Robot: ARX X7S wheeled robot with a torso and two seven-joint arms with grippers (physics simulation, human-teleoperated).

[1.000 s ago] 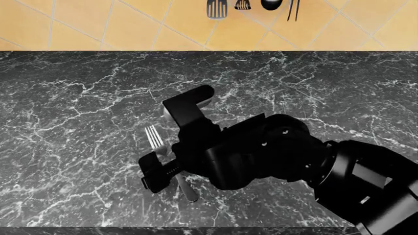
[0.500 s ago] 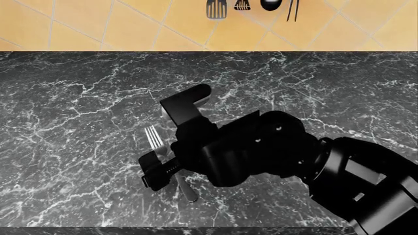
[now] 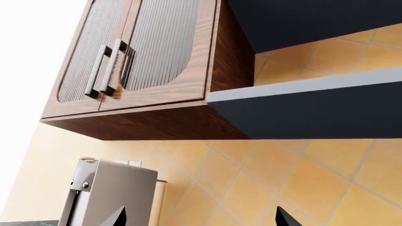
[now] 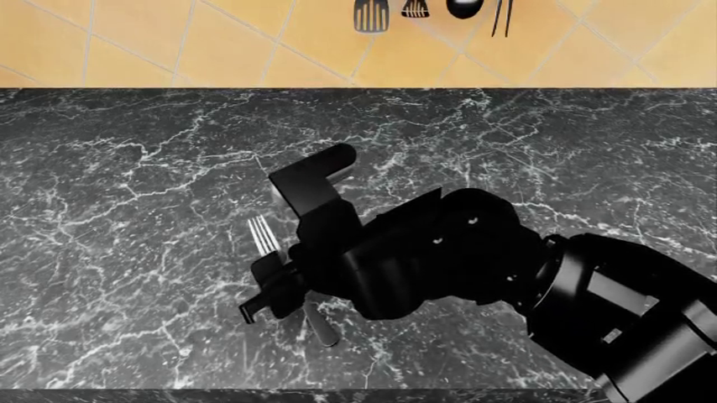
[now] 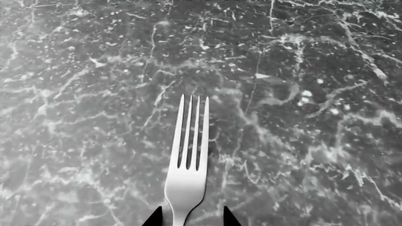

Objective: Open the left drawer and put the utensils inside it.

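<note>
**Fork flanked by the right gripper on the counter**

Head view: the fork (image 4: 265,236) is seen flat on the marble counter (image 4: 123,193), its handle crossed by the right gripper (image 4: 294,270).

Right wrist view: two fingertips (image 5: 152,217) are set narrowly on either side of the fork's neck; contact cannot be told.

Left wrist view: wall cabinets (image 3: 144,56), tiles, a silver appliance and a bit of counter are shown; two dark tips are well apart.

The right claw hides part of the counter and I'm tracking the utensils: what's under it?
Under the right claw lies the fork, flat on the marble counter. Its tines and handle end show; its middle is covered. The spatula is visible, hanging on the wall behind the counter.
</note>
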